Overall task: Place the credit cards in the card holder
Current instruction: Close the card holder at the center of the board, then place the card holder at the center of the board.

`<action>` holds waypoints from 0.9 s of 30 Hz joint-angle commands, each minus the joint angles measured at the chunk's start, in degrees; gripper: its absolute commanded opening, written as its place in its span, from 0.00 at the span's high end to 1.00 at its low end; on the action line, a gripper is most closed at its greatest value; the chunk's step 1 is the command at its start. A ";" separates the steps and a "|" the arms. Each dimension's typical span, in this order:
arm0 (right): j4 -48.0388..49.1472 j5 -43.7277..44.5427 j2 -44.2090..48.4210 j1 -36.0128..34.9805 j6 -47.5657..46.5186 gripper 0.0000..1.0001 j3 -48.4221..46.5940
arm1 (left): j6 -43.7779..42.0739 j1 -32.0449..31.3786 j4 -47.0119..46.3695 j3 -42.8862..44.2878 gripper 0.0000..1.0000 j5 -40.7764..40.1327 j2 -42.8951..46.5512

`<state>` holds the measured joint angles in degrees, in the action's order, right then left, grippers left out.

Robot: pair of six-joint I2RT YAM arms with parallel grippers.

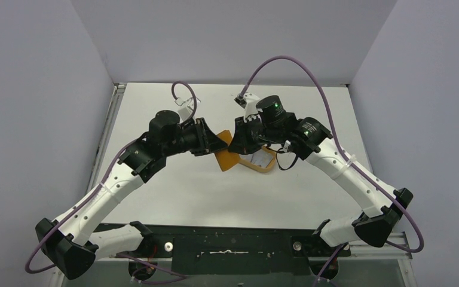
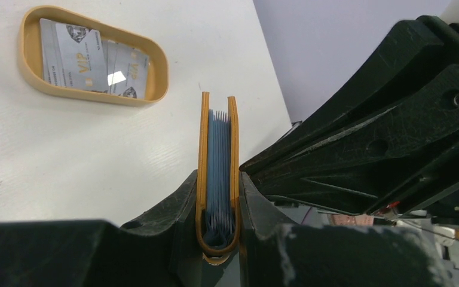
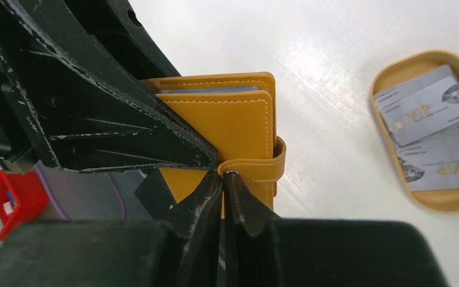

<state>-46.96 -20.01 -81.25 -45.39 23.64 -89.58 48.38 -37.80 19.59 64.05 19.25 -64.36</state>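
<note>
The left tool (image 2: 218,200) is closed nearly all the way on the card holder (image 2: 218,149), one finger on each cover near the spine at the bottom centre of the left wrist view. The holder's long axis runs straight up the frame away from the tool, edge-on, with blue-grey inner pockets showing between the orange covers.

The right tool (image 3: 224,179) is pinched fully together on the end of the snap tab (image 3: 257,167), low in the middle of the right wrist view. The tab wraps over the holder's right-hand edge there, so the holder looks closed, and it is held up off the surface (image 2: 95,155) between the two tools.

The tab lies right at the right tool's tips, on the side opposite the left tool's grip. Any pull to free it would likely run away from that grip.

The credit cards (image 2: 75,57) lie overlapping in the oval tan tray (image 2: 27,72), at the upper left of the left wrist view and the right edge of the right wrist view. From above, the tray sits just beside the right tool, so the right arm is nearer.

The cards read "VIP".
</note>
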 commanded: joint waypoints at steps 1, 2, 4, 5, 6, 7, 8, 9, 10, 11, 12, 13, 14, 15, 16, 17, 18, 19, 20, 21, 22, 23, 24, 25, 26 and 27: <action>5.10 -1.13 -2.45 -1.66 0.39 0.87 4.16 | -0.58 -4.87 -15.65 7.41 1.00 16.26 7.52; 4.98 -1.57 -1.63 -1.34 0.44 0.79 4.32 | -2.03 -4.11 -13.27 7.25 1.00 15.16 7.87; 4.44 -2.43 -0.13 -0.82 0.58 0.62 4.39 | -3.89 -2.42 -10.05 6.40 1.00 12.89 8.51; 4.19 -3.00 0.79 -0.72 0.61 0.54 4.31 | -4.85 -1.15 -8.77 5.66 1.00 11.90 8.70; 3.71 -3.58 1.40 -0.65 0.62 0.47 3.92 | -5.55 -0.33 -7.32 5.25 1.00 10.81 8.78; 3.00 -3.98 2.09 -0.59 0.55 0.41 3.47 | -5.79 0.61 -5.92 4.72 1.00 9.71 8.93; 2.30 -4.35 2.77 -0.54 0.42 0.27 3.02 | -6.02 1.53 -5.50 3.89 1.00 9.32 9.01; 1.33 -4.78 3.38 -0.50 0.13 0.16 2.42 | -6.14 2.37 -5.25 3.10 1.00 9.09 9.21; 0.00 -4.93 3.99 -0.44 -0.25 0.11 1.73 | -6.23 3.25 -4.71 2.37 1.00 8.72 9.43; -1.43 -4.65 4.61 -0.41 -0.78 0.04 0.98 | -6.46 3.95 -4.44 1.39 1.00 8.46 9.72; -2.74 -4.08 5.26 -0.31 -1.30 0.01 0.52 | -6.83 4.50 -4.07 0.52 1.00 8.15 10.02; -3.63 -3.61 6.19 -0.05 -1.87 0.00 0.15 | -7.46 4.91 -3.15 -0.44 1.00 7.21 10.47; -4.07 -3.37 7.13 0.58 -2.36 0.00 0.42 | -8.27 5.07 -1.88 -1.49 1.00 5.64 10.93; -3.69 -3.04 8.28 1.28 -2.83 0.00 1.04 | -8.97 5.24 -1.09 -2.72 1.00 4.48 11.40; -2.99 -2.60 9.34 2.51 -3.22 0.00 1.91 | -9.34 5.34 -0.57 -4.25 1.00 2.97 11.82; -1.72 -1.57 10.53 3.05 -3.51 0.00 3.16 | -9.50 5.37 -0.53 -5.93 1.00 1.67 12.21; 0.08 0.10 12.03 3.73 -3.54 0.00 4.84 | -9.42 5.37 -0.76 -8.05 1.00 0.53 12.45; 2.41 1.92 13.52 3.95 -3.48 0.00 7.21 | -8.80 5.37 -1.40 -10.05 1.00 -0.49 12.50; 4.95 4.06 15.13 4.06 -3.30 0.00 9.66 | -8.15 5.45 -2.72 -12.54 1.00 -1.10 12.23; 7.07 6.28 16.35 4.15 -2.96 0.00 12.38 | -7.34 5.52 -4.08 -15.07 1.00 -1.50 11.73; 9.24 8.48 17.56 4.27 -2.51 0.00 15.00 | -6.45 5.61 -5.44 -17.15 1.00 -1.79 10.87; 11.19 10.18 18.52 4.38 -1.80 0.00 17.32 | -5.84 5.63 -7.42 -19.34 1.00 -1.75 9.78; 12.67 11.71 19.26 4.50 -1.08 0.00 19.44 | -5.01 5.71 -9.31 -22.03 1.00 -1.67 8.47; 13.82 13.50 19.75 4.56 -0.14 0.00 21.16 | -3.86 5.80 -10.89 -23.47 1.00 -1.74 7.05; 14.42 14.83 19.96 4.72 0.73 0.00 22.44 | -3.59 5.87 -13.01 -25.00 1.00 -1.42 5.53; 14.77 16.10 20.07 4.89 1.48 0.00 23.32 | -3.43 5.92 -14.69 -25.97 1.00 -1.41 3.45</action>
<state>-40.21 -12.82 -61.54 -41.15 22.24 -70.24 42.44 -32.42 15.84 41.28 18.61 -56.53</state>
